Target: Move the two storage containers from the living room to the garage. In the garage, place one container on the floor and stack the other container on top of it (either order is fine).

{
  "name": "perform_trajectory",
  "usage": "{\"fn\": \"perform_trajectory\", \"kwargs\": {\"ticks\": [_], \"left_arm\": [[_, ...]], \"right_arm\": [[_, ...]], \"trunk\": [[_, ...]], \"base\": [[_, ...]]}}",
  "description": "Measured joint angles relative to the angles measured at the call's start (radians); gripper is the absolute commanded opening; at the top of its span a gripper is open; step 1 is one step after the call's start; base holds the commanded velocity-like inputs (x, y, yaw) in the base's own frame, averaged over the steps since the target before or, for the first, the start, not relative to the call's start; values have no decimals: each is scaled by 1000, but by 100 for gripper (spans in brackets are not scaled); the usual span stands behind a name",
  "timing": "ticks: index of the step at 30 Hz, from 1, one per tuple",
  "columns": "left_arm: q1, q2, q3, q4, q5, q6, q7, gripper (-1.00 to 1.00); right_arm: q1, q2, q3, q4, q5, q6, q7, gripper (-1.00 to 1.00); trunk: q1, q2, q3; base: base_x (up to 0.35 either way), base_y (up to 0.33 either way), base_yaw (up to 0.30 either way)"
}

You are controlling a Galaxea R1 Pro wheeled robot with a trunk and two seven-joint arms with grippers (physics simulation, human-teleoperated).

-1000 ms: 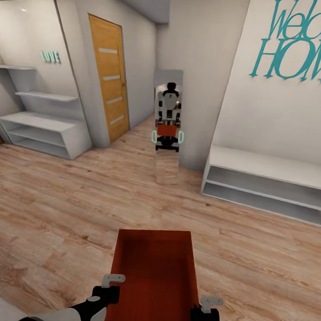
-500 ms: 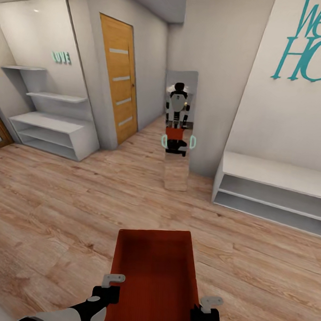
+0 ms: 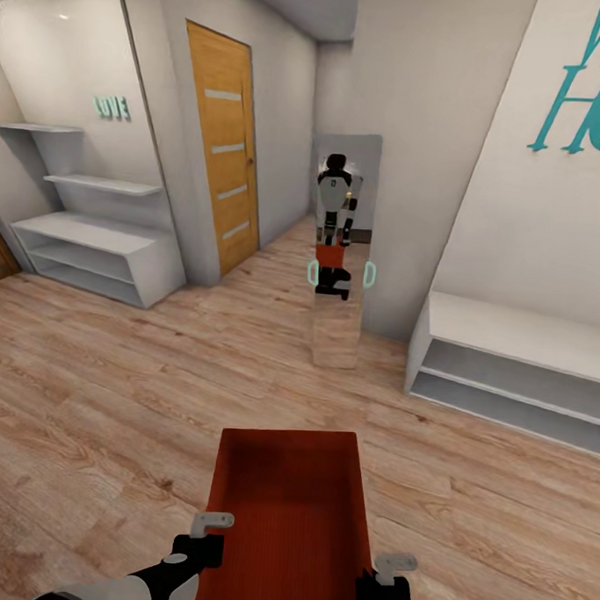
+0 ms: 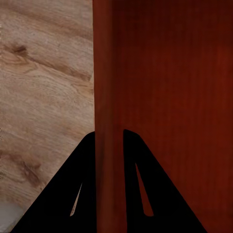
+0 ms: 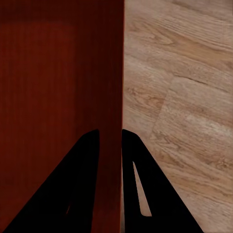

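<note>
The left gripper (image 4: 110,141) is clamped on the left wall of the orange-red rectangular plastic storage container (image 3: 288,502), one black finger (image 4: 80,184) outside the wall and one inside. The right gripper (image 5: 110,138) pinches the opposite wall in the same way, one finger on each face. In the head view both grippers, left (image 3: 211,524) and right (image 3: 394,564), sit at the bottom of the frame, holding the open-topped bin between them above the light wood-plank floor (image 3: 110,396). Beyond it, at centre frame, a tall narrow mirror (image 3: 342,249) reflects the robot with the bin. A wooden door (image 3: 222,146) stands at upper left, with white wall shelves (image 3: 92,236) further left. A low white bench shelf (image 3: 516,364) lies at right, under teal lettering (image 3: 588,86) on the white wall.
</note>
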Motion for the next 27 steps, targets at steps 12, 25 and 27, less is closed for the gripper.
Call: {"fn": "perform_trajectory", "kwargs": {"ticks": [12, 25, 27], "left_arm": [[0, 0, 0, 0, 0, 0, 0, -100], [0, 0, 0, 0, 0, 0, 0, -100], [0, 0, -1, 0, 0, 0, 0, -100]], "right_arm": [[0, 0, 0, 1, 0, -1, 0, -100], [0, 0, 0, 1, -1, -1, 0, -100], [0, 0, 0, 0, -1, -1, 0, -100]], "trunk": [[0, 0, 0], [0, 0, 0], [0, 0, 0]], "base": [[317, 91, 112], [317, 96, 1], [317, 100, 0]]}}
